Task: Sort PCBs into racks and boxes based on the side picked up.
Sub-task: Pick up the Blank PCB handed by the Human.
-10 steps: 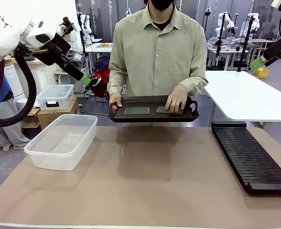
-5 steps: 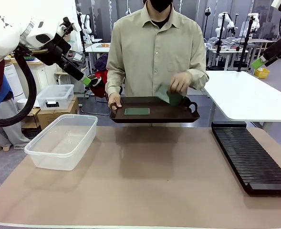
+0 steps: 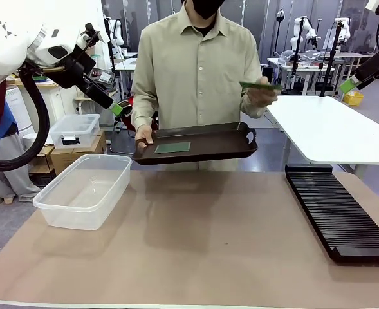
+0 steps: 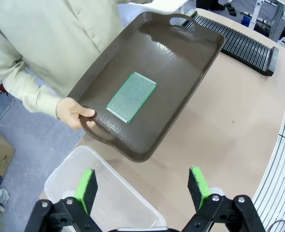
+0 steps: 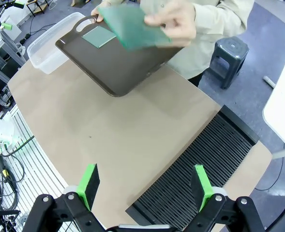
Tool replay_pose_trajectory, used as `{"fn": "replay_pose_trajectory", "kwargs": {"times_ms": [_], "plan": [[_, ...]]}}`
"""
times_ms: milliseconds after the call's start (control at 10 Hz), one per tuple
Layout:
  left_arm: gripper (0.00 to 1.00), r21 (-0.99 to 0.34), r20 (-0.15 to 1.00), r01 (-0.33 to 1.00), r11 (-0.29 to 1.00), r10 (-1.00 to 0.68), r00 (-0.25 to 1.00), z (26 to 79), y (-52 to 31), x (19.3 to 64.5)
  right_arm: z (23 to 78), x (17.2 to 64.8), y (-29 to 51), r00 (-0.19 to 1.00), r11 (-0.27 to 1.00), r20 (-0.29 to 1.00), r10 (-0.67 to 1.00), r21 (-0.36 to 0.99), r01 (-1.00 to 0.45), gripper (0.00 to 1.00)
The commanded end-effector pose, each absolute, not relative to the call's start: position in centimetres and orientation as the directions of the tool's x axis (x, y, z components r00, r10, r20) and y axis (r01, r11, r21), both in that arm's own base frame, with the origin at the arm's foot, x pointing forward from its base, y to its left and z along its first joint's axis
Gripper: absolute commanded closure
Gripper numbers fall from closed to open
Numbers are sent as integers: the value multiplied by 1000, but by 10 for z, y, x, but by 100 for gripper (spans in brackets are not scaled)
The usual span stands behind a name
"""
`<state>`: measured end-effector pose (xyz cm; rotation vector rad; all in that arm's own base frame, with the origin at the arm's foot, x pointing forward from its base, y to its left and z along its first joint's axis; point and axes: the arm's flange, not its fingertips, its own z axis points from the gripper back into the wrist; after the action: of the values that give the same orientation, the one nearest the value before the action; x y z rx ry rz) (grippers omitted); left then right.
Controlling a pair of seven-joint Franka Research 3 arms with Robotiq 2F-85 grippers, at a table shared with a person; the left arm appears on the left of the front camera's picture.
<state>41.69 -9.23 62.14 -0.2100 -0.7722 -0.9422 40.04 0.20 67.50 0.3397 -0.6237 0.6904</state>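
Holding one PCB, the person grips the tray.

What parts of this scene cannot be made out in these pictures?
Thin green rectangular board in the person's hand: motion-blurred in the right wrist view, edge-on in the front view; surface detail unreadable.
Clear plastic tub: left wrist view, cut by the bottom edge, partly behind the left gripper.
Long black slotted rack: right wrist view, near end behind the right gripper.

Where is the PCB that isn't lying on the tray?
Front view, right of centre: the PCB is held in the person's raised hand, above the right end of the tray.
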Motion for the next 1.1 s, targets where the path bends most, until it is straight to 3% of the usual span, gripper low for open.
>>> {"fn": "replay_pose_trajectory", "kwargs": {"times_ms": [0,1000], "plan": [[0,152,678,792,591,-646,352,619,-92,416,675,400,3,592,718,639,491,89,-690,0],[0,152,678,792,591,-646,352,619,-92,416,675,400,3,592,718,639,491,89,-690,0]]}}
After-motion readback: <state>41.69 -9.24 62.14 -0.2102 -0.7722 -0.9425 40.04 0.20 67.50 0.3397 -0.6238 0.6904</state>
